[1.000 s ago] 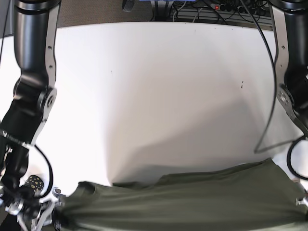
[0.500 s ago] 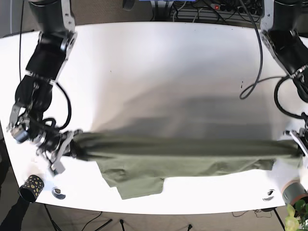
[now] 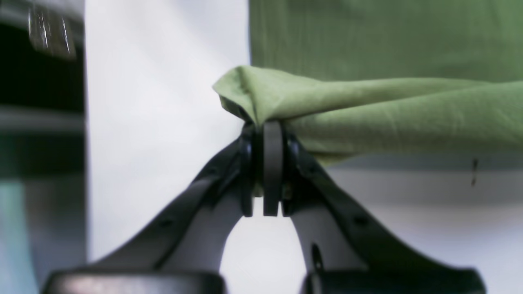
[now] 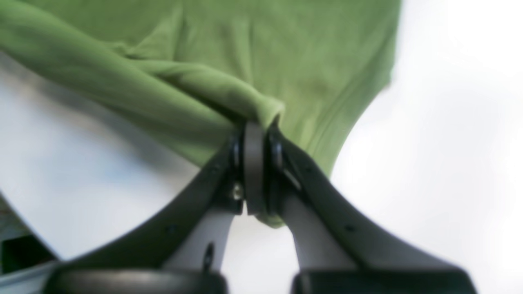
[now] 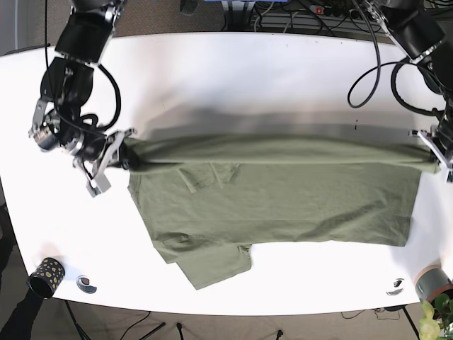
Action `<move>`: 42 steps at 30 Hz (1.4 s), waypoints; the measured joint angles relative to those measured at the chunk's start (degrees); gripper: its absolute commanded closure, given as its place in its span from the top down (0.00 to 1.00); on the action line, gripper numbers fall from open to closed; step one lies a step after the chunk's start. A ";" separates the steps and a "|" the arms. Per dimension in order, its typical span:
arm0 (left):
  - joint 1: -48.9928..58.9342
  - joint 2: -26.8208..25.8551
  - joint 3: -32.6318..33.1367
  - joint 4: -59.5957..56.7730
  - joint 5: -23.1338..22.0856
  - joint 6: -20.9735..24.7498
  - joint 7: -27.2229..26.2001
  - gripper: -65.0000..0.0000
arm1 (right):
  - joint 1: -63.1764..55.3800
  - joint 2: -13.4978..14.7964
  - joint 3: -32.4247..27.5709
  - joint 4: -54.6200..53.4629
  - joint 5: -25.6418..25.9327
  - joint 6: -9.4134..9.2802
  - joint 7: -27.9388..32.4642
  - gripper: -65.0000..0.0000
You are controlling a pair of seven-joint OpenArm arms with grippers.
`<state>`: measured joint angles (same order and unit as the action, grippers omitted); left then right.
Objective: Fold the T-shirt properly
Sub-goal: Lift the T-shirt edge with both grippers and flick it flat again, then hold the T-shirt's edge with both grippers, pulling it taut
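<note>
While the right gripper (image 5: 122,150) at left and the left gripper (image 5: 433,150) at right each pinch an end of the shirt (image 5: 276,198), its far edge hangs taut above the table (image 5: 226,78). Judging by this, the shirt is midway through being spread out; next, both should lay that edge down evenly toward the far side.

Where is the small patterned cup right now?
In the base view the patterned cup stands at the table's near-left corner, beside a small round disc and clear of the T-shirt.
</note>
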<state>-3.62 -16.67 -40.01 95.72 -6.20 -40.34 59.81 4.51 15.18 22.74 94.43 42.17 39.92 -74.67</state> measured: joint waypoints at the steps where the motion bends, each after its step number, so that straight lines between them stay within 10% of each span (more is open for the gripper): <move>1: 0.87 0.28 -0.35 0.00 0.26 0.04 0.15 0.01 | -1.05 0.07 0.15 0.00 0.22 -0.07 -0.15 0.00; 12: 7.93 0.76 -1.97 -0.15 -0.13 0.00 -3.26 0.01 | -9.84 0.07 1.97 0.02 5.97 0.00 0.07 0.00; 16: 9.44 0.44 -2.03 -0.72 -0.24 -0.02 -4.17 0.03 | -12.33 0.07 1.90 0.00 5.84 0.00 0.00 0.17; 22: 9.97 0.22 -2.03 -3.54 0.37 0.00 -4.15 0.40 | -15.74 2.14 1.79 0.02 6.08 -0.02 -0.11 0.50; 26: 10.08 -1.64 -2.10 -6.88 0.15 0.00 -4.28 0.57 | -17.16 3.67 2.01 0.02 5.95 -0.02 0.07 0.50; 42: 8.57 -4.20 -4.48 -4.17 -11.69 0.22 -4.83 0.57 | -13.94 0.79 1.51 9.38 2.54 0.02 0.59 0.51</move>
<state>4.95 -20.86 -44.49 91.55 -17.89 -40.12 54.98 -9.43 15.97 24.25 103.81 44.71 39.94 -74.08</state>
